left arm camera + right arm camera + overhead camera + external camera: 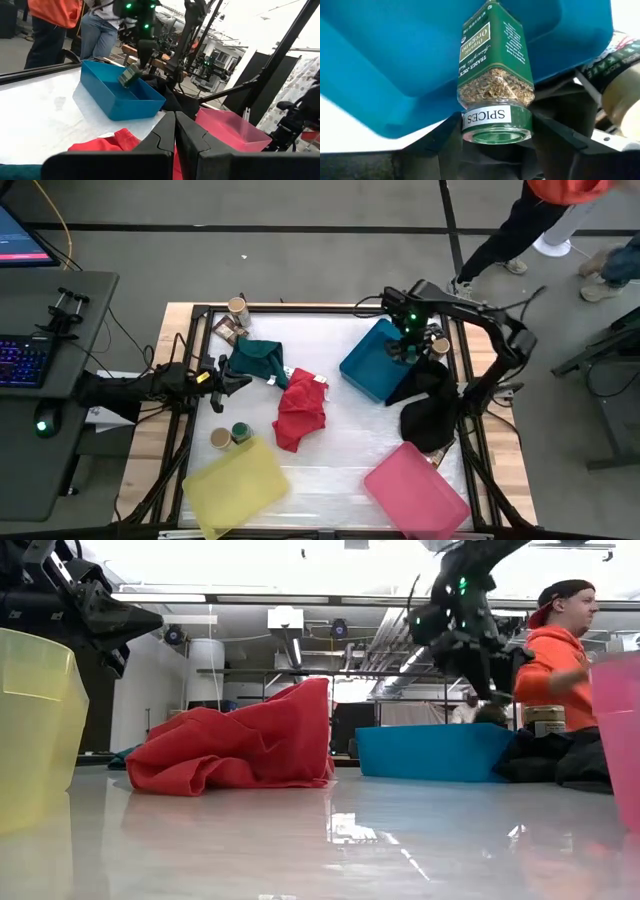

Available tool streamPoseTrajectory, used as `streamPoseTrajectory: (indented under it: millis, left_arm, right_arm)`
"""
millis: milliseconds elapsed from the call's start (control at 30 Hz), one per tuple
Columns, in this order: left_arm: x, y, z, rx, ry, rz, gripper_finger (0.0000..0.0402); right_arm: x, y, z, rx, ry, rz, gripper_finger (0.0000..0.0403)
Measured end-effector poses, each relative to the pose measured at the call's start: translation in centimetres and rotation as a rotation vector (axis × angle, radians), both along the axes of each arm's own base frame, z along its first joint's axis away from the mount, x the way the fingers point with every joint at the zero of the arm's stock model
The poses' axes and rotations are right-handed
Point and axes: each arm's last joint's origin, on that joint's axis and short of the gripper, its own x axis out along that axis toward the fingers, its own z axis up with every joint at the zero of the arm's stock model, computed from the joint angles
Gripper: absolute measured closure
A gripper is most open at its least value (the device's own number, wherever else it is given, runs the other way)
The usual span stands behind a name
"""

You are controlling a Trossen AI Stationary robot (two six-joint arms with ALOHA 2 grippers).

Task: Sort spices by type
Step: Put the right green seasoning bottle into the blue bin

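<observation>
My right gripper (pixel 408 346) is shut on a green-labelled spice jar (pixel 494 65) above the blue tray (pixel 372 365); the left wrist view shows the jar (pixel 131 75) tilted over that tray (pixel 120 97). A tan-lid jar (pixel 440 346) stands on the black cloth (pixel 430 415). Another tan-lid jar (pixel 238 307) and a brown packet (pixel 228 330) sit at the far left corner. A tan-lid jar (pixel 220 438) and a green-lid jar (pixel 241 432) stand by the yellow tray (pixel 238 485). My left gripper (pixel 225 375) is shut beside the teal cloth (pixel 258 360). My right gripper pinches the jar by its green lid end (pixel 496 126), one finger (pixel 451 140) on each side. The jar's body points away from the wrist. It hangs tilted below the fingers, lifted clear above the blue tray's inside.
A red cloth (pixel 300 410) lies crumpled mid-table. The pink tray (pixel 415 490) sits at the near right. A person in an orange top (pixel 560 650) stands beyond the far edge. Bare white table (pixel 340 450) lies between the red cloth and the pink tray.
</observation>
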Motion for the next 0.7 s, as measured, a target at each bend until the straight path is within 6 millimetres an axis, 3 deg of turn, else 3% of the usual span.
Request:
streamPoseTrajectory:
  millis: [167, 433, 700]
  left_arm:
    - [0.0, 0.0, 0.0, 0.000, 0.000, 0.000, 0.0401]
    - [0.0, 0.0, 0.0, 0.000, -0.001, 0.000, 0.0401]
    - [0.0, 0.0, 0.0, 0.000, -0.001, 0.000, 0.0401]
  right_arm:
    - [-0.2, -1.5, -1.4, 0.027, 0.037, -0.043, 0.0204]
    - [-1.4, -3.0, -1.6, 0.021, 0.047, -0.152, 0.0203]
    - [-2.4, -4.1, -1.6, 0.013, 0.037, -0.213, 0.0120]
